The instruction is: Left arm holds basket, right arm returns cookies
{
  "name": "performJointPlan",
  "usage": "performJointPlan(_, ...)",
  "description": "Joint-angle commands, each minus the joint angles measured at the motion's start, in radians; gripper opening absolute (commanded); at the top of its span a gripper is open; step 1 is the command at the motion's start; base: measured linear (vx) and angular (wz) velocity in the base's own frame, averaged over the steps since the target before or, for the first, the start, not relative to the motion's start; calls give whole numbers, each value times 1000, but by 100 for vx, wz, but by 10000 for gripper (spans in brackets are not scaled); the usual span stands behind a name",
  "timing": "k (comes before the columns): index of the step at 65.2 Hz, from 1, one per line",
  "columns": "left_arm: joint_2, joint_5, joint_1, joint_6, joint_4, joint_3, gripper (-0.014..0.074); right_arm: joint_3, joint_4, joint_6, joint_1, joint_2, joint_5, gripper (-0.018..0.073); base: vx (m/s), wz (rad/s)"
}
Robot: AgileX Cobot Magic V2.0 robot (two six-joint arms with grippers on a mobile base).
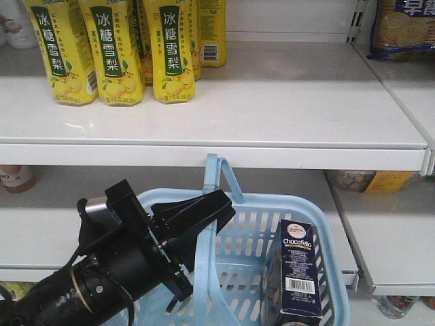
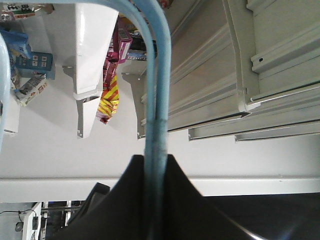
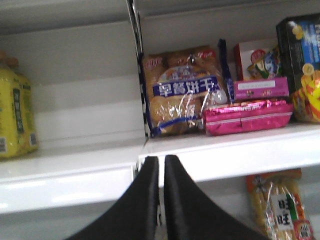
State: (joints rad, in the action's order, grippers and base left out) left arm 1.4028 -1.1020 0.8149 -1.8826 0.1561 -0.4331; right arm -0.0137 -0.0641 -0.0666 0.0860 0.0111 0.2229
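Light blue basket [image 1: 253, 229] lower centre, cookies [image 1: 296, 272] upright in its right side. Both hoop handles [image 1: 218, 174] clamped in left end effector [image 1: 219, 205]. Jaws of right end effector [image 3: 161, 163] narrow, empty, facing biscuit bags [image 3: 182, 92]. Upper left, yellow bottles [image 1: 115, 51] on shelf [image 1: 285, 102].

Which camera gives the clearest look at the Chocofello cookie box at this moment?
The exterior front-facing view: the cookie box stands in the basket, label and barcode facing the camera. Neither wrist view shows it; the left sees the basket handles, the right sees stocked shelves.
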Motion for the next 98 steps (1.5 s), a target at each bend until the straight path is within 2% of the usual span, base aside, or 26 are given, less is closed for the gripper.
performJointPlan(1, -31, -270, -7, 5, -71, -27, 0, -87, 2, 5, 4, -16, 84, -6, 0, 0)
performJointPlan(26, -31, -270, -7, 5, -71, -27, 0, -375, 4, 6, 3, -222, 45, -3, 0, 0)
performJointPlan(39, -31, -270, -7, 5, -71, -27, 0, -536, 6, 6, 3, -340, -76, 41, 0, 0)
performJointPlan(48, -31, -270, -7, 5, -71, -27, 0, -654, 6, 6, 3, -417, -190, 158, 0, 0)
performJointPlan(65, -31, -270, -7, 5, -71, -27, 0, -804, 6, 6, 3, -516, -328, 482, 0, 0)
performJointPlan(72, -31, -270, -7, 5, -71, -27, 0, -841, 6, 6, 0, -546, -395, 545, 0, 0)
performJointPlan(79, -31, -270, -7, 5, -71, -27, 0, -871, 5, 6, -39, -585, -482, 552, 0, 0)
performJointPlan(91, -31, -270, -7, 5, -71, -27, 0, -907, -2, 2, -156, -659, -659, 552, 0, 0)
performJointPlan(98, -31, -270, -7, 5, -71, -27, 0, -908, -47, 2, -230, -701, -725, 552, 0, 0)
